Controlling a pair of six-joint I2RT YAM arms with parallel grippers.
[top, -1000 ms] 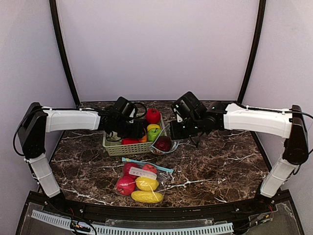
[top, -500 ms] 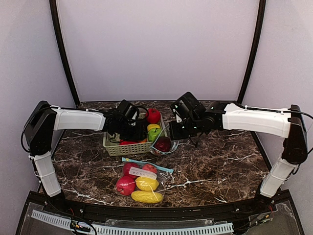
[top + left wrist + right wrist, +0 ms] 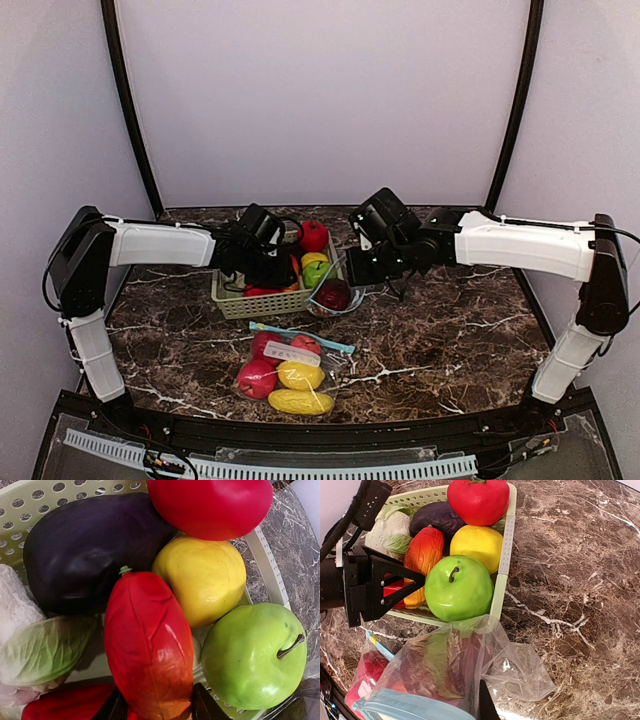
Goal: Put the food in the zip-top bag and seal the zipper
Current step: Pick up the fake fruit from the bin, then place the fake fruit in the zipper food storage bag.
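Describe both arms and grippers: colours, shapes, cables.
The left arm and right arm have smooth white shells with black joints and shoulders. The left gripper and right gripper are black, with angular fingers. Black cables loop at the left wrist; a thin one runs along the right arm.

The basket [image 3: 504,540] is packed: green apple [image 3: 252,655], yellow fruit [image 3: 202,580], dark eggplant [image 3: 80,555] and cabbage [image 3: 40,650] crowd tight around the red-orange pepper [image 3: 147,640], with the left gripper's jaws closed on it. The open bag [image 3: 515,672] sits against the basket's right near corner; a filled bag [image 3: 285,372] lies nearer. Bare desk [image 3: 470,330] stretches right of both.
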